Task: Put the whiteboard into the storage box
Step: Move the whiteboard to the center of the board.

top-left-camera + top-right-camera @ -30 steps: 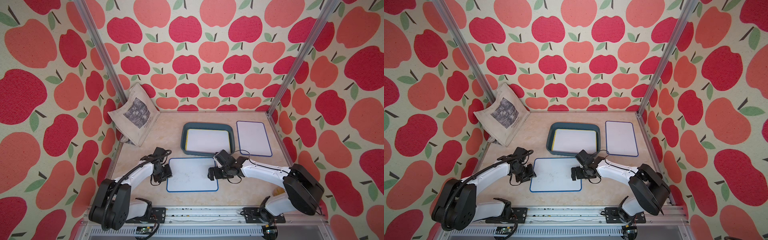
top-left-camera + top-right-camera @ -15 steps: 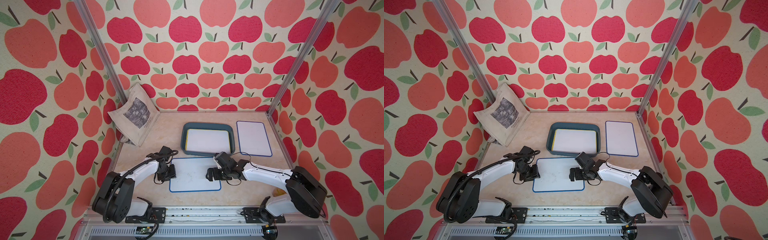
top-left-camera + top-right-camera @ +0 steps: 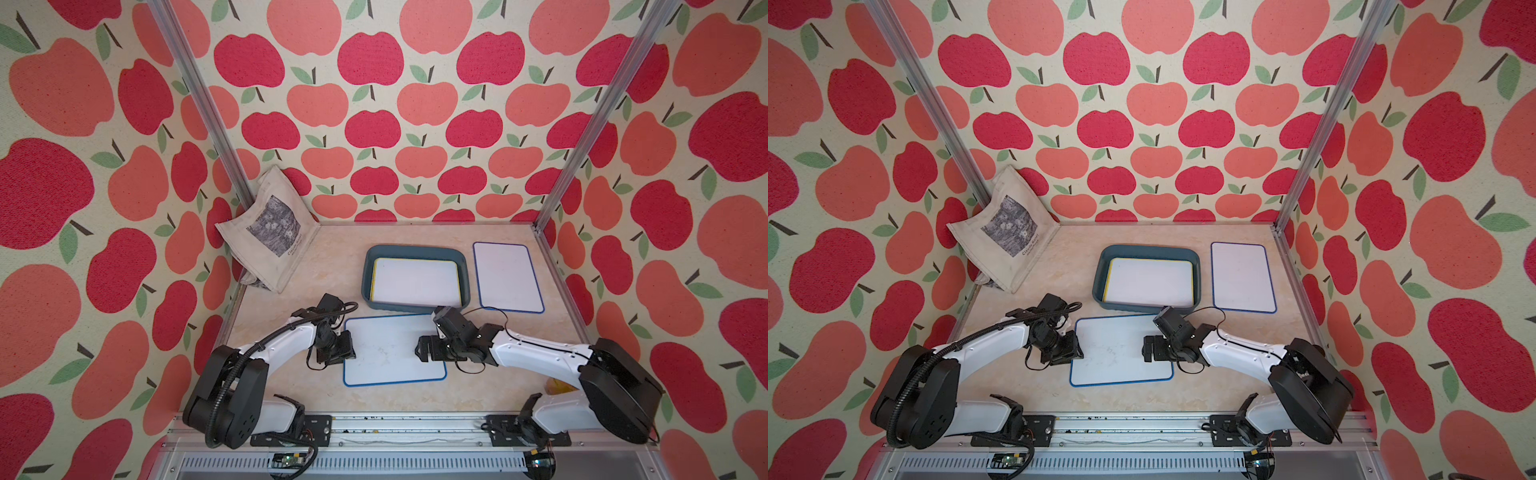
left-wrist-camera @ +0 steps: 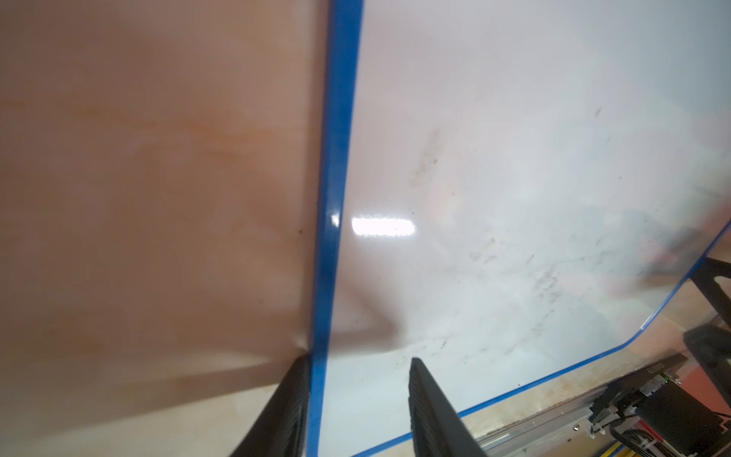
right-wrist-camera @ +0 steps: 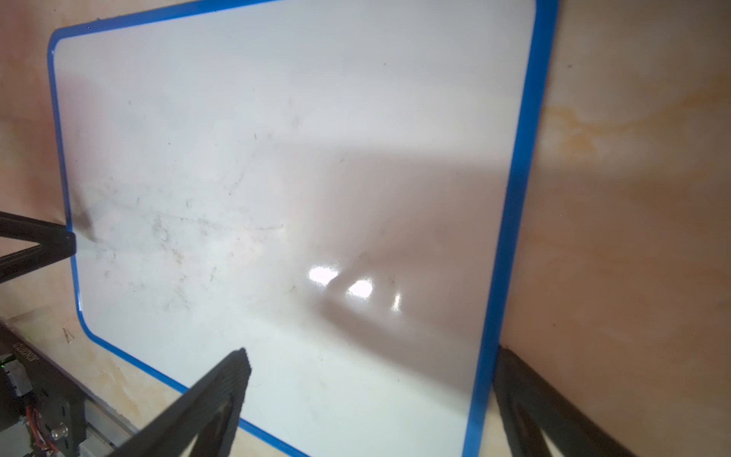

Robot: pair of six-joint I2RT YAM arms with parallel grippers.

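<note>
Though unclear overhead, left tool [image 4: 358,358] straddles whiteboard [image 4: 514,158] edge.

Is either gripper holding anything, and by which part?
Nothing is clamped: the left gripper and right gripper stand open astride opposite short edges of the near whiteboard.

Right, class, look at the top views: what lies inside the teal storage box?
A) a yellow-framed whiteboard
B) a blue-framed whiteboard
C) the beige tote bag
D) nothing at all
A: the storage box holds a white board with a yellow edge, a yellow-framed whiteboard, lying flat inside it in both top views.
</note>
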